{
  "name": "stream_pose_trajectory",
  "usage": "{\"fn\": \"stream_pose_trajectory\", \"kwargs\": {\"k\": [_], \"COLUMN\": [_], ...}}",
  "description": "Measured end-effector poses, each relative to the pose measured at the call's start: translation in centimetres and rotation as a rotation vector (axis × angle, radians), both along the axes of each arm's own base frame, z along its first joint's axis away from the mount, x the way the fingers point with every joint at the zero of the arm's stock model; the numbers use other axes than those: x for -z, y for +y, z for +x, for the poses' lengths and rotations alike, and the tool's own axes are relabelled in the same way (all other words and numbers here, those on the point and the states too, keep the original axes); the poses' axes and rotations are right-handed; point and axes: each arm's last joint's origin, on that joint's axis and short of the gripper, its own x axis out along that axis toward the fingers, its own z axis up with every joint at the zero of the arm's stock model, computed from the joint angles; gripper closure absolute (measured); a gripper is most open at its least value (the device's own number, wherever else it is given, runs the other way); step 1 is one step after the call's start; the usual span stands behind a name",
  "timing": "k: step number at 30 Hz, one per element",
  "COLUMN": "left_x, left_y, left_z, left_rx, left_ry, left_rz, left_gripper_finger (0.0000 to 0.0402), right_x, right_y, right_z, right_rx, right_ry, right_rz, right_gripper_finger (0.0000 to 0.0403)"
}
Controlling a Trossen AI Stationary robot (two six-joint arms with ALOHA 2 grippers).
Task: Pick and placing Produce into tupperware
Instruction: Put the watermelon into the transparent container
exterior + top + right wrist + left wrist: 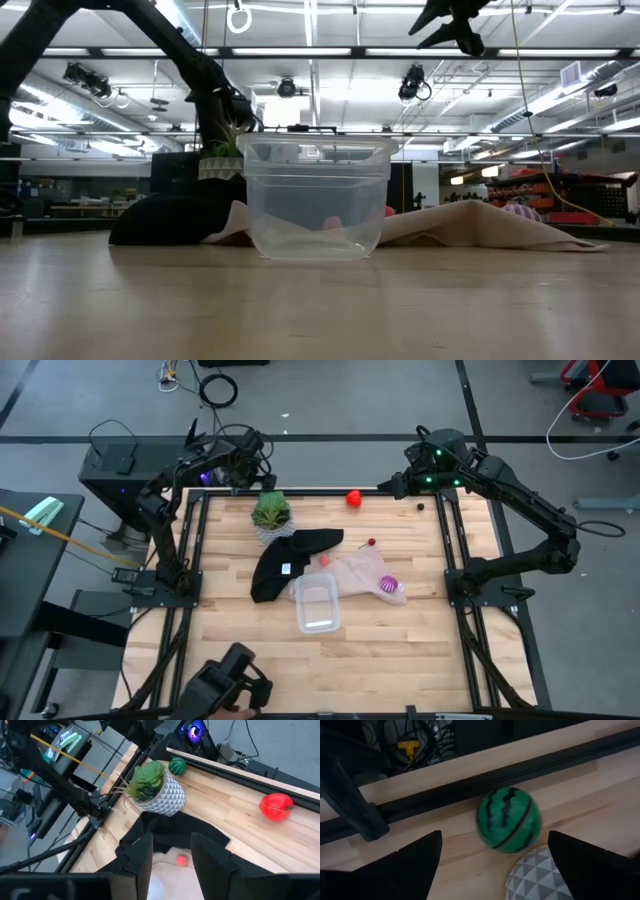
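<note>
Clear plastic rectangular tub (300, 200) with rounded corners stands upright, closest to the low lens; from above it sits just toward 6 o'clock of centre on the pale wooden slatted table (400, 650).

Left arm reaches to the far rail at 11 o'clock. Left gripper (495, 837): released, fingers spread wide on either side of a green striped melon-like ball (508, 820), not touching it. Ball rests on the wood against the dark rail, just beside the plant pot.

Right arm comes in from 3 o'clock, bent toward the far edge at 1 o'clock. Right gripper (171, 845): lifted off the table, fingers partly apart, grasping nothing.

Black cloth (285, 560), crumpled, lies at 10 o'clock of the tub, one corner touching the tub's rim side. Beige cloth (355, 572) is spread from 12 to 3 o'clock of the tub, overlapping the black one.

Leafy green plant in a white faceted pot (271, 513) is upright at 11 o'clock of the table, beside the black cloth.

Produce, all outside the tub:
- round red fruit (354, 498), alone on bare wood near the far rail, 12 o'clock.
- purple-magenta fruit (388, 584), on the beige cloth, 3 o'clock of the tub.
- small pinkish fruit (324, 559), where the two cloths meet, 12 o'clock of the tub.
</note>
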Motion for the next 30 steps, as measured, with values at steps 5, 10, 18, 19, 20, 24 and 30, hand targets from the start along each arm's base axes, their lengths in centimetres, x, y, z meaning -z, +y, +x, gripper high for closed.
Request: {"fn": "stream_pose_trajectory", "kwargs": {"k": [5,10,18,19,20,24,30], "left_x": [0.8,0.9,1.0,1.1,1.2,1.9,2.8], "left_y": [0.2,0.4,0.4,0.4,0.4,0.5,0.2], "left_z": [0.2,0.3,0.6,0.6,0.6,0.8,1.4], "left_rx": [0.007,-0.002,-0.016,-0.019,-0.029,-0.037,-0.022], "left_ry": [-0.001,-0.023,-0.046,-0.043,-0.042,-0.033,-0.015], "left_rz": [-0.02,-0.021,-0.028,-0.029,-0.032,-0.048,-0.07], "left_gripper_finger": [0.0036,0.0036,0.004,0.004,0.004,0.004,0.004], "right_x": [0.0,0.0,0.0,0.0,0.0,0.0,0.0], "right_y": [0.0,0.0,0.0,0.0,0.0,0.0,0.0], "right_z": [0.0,0.0,0.0,0.0,0.0,0.0,0.0], "right_rx": [0.0,0.0,0.001,0.001,0.001,0.001,0.001], "right_ry": [-0.002,-0.003,-0.004,-0.004,-0.004,-0.005,-0.005], "right_rz": [-0.002,-0.001,-0.002,-0.002,-0.002,-0.002,-0.002], "right_gripper_finger": [0.0261,0.0261,0.0261,0.0261,0.0261,0.0261,0.0261]}}
